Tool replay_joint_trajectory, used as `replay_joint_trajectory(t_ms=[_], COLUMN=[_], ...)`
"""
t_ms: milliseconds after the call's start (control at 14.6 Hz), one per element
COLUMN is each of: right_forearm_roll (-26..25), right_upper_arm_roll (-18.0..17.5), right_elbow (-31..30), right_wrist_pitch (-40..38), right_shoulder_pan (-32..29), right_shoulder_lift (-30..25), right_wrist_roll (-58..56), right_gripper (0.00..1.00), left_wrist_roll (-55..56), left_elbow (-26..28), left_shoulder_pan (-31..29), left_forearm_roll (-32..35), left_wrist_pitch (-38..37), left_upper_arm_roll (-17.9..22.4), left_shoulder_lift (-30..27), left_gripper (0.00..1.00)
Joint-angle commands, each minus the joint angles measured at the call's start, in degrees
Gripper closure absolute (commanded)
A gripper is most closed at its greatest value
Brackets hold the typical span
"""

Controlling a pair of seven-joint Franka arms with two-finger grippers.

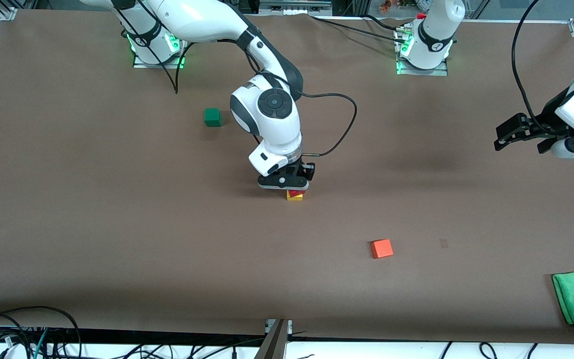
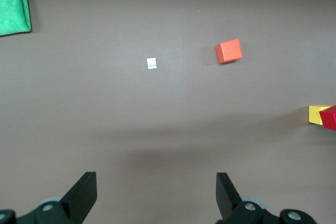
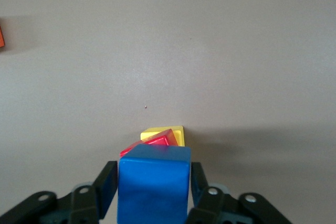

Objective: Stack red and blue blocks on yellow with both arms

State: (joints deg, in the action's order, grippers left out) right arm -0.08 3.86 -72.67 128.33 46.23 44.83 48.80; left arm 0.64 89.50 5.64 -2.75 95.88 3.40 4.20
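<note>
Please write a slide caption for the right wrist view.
Right gripper holds blue block over red block resting on yellow cube.

Right arm is stretched out from its base to mid-surface, wrist bent straight down, with the right gripper [image 1: 289,188] low over the middle and its fingers [image 3: 106,184] sitting either side of a blue block [image 3: 153,184]. Left arm just waits at its own end, left gripper [image 1: 508,133] up in the air, fingers [image 2: 84,192] spread wide and holding nothing.

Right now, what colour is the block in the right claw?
Blue. The blue block between the right claw fingers shows best in the right wrist view.
</note>
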Motion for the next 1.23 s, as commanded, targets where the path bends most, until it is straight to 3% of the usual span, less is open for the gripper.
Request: replay_joint_trajectory(t_ms=[0,68,342,685,890,1164], right_forearm_roll=[-1.07,-0.8,-0.45,-0.01,3.85,7.71], right_upper_arm_roll=[0.45,0.45,0.88,0.89,1.06,2.46], right_elbow=[1.3,1.3,1.39,0.86,0.6,-2.81], right_wrist_pitch=[-0.36,-0.44,-3.68,-11.14,-20.44,-27.07], right_shoulder_pan=[0.44,0.44,-0.17,-5.96,-10.87,-16.51], right_shoulder_lift=[0.35,0.17,-2.28,-9.66,-14.75,-23.18], right_wrist_roll=[0.24,0.33,0.07,-3.17,-8.88,-15.13], right_gripper=[0.17,0.0,0.0,0.0,0.0,0.0], left_wrist_roll=[-1.87,-2.05,-1.79,-1.35,-1.17,-1.08], left_elbow=[-0.38,-0.29,-0.47,-0.29,-0.38,-0.73], left_shoulder_pan=[-0.19,-1.15,-7.13,-6.34,-1.61,-1.68], left_forearm_roll=[1.08,1.08,1.17,1.08,1.08,0.99], left_wrist_pitch=[-1.14,-1.31,-2.28,-2.19,-2.28,-2.28], left_upper_arm_roll=[-0.32,-0.49,-7.96,-7.62,-2.45,-2.25], left_shoulder_lift=[0.01,-0.07,-0.07,0.1,0.45,0.37], left_gripper=[0.0,0.0,0.0,0.0,0.0,0.0])
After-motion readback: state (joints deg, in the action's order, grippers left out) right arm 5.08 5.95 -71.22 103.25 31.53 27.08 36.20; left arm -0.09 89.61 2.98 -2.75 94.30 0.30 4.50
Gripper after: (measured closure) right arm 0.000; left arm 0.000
